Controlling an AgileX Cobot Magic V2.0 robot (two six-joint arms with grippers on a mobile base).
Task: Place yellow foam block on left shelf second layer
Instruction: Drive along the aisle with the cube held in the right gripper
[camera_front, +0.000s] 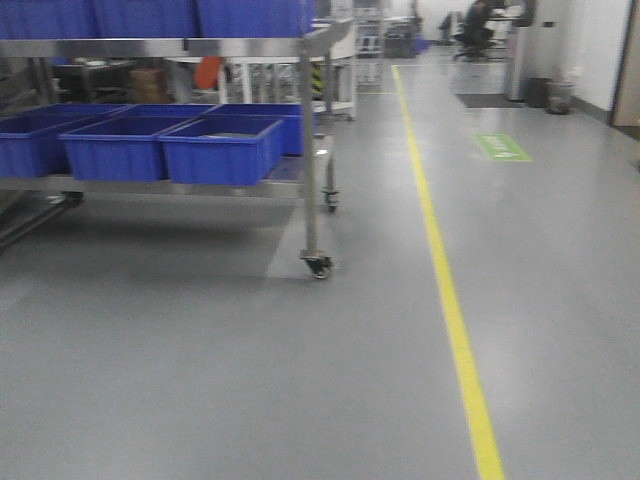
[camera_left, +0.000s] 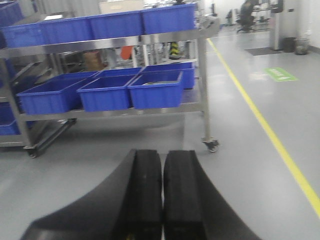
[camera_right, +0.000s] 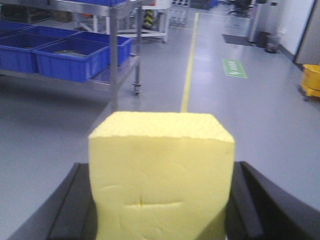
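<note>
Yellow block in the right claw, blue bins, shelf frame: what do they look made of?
The yellow foam block: soft foam, matte, finely pored, creased where the right claw squeezes it. The blue bins: likely moulded plastic, smooth, faint sheen, lipped rims. The shelf frame: probably stainless steel, grey, reflective.

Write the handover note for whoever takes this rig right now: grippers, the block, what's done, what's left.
Left gripper: shut, empty, fingers pressed together.
Right gripper: shut on the yellow foam block, which is squeezed between its fingers.
Shelf: wheeled metal rack with blue bins, ahead and to the left across open floor; it looks out of reach from here.
Done: block is in the grip.
Left: approach the shelf, set the block on its second layer, release.
</note>
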